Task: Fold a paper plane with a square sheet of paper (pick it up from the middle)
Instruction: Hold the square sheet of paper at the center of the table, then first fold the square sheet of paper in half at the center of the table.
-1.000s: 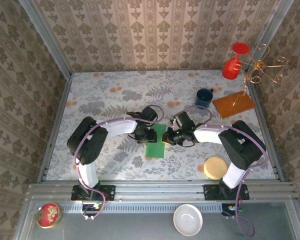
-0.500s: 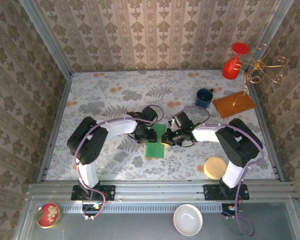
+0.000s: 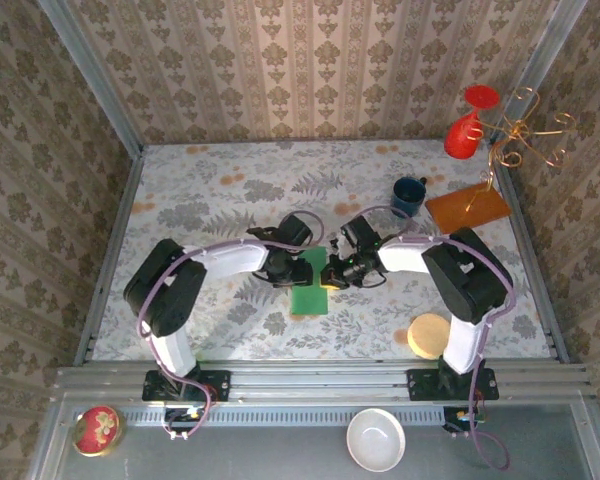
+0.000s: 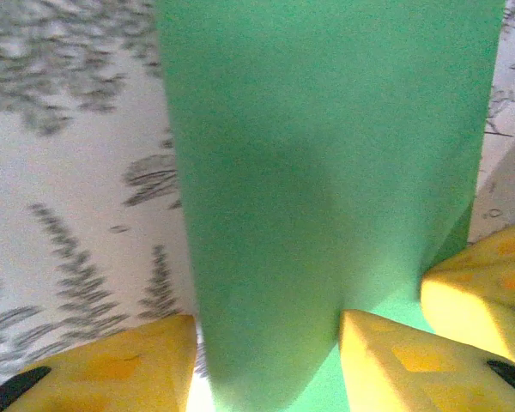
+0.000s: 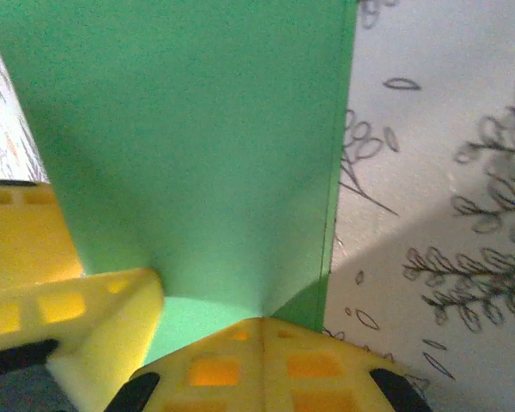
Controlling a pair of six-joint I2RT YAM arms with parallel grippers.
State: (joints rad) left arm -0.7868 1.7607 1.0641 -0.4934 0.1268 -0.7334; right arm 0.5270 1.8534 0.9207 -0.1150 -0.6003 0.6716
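The square sheet of paper [image 3: 308, 296], bright green, lies at the table's middle as a narrow strip with one layer lifted. In the left wrist view this paper [image 4: 326, 172] curls up between the yellow fingers [image 4: 112, 369] of my left gripper [image 4: 268, 333], whose jaws stand apart, one on each side of the curl. My left gripper [image 3: 301, 271] sits at the strip's left edge. My right gripper [image 3: 331, 276] is at its right edge. Seen from the right wrist, my right gripper [image 5: 262, 324] has both fingers pressed together at the raised layer of the paper [image 5: 197, 146], which tents up from the tips.
A blue mug [image 3: 409, 193] and an orange-brown board [image 3: 467, 210] with a gold wire stand and red glass [image 3: 465, 130] stand at the back right. A tan round disc [image 3: 430, 335] lies by the right arm's base. A white bowl [image 3: 377, 438] sits on the front ledge.
My right gripper has edged left onto the paper's right edge and stays closed. The left arm has shifted slightly, and its jaws have widened a little.
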